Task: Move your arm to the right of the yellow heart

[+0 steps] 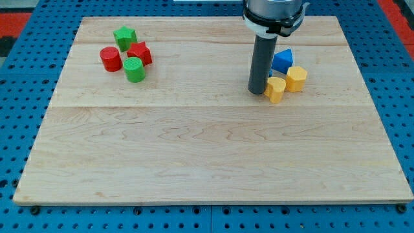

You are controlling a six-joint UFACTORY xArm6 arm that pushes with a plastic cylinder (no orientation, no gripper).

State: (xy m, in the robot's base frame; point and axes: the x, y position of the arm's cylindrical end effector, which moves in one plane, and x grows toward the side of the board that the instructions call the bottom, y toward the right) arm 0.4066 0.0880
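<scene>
The yellow heart (275,88) lies on the wooden board (207,149) at the view's upper right. My tip (257,92) rests on the board just to the left of the heart, touching or nearly touching it. A yellow hexagon block (297,78) sits right of the heart, and a blue triangular block (282,61) lies above it, partly behind the rod.
At the view's upper left is a cluster: a green star (124,37), a red block (139,54), a red cylinder (110,59) and a green cylinder (134,69). The board lies on a blue perforated table (19,97).
</scene>
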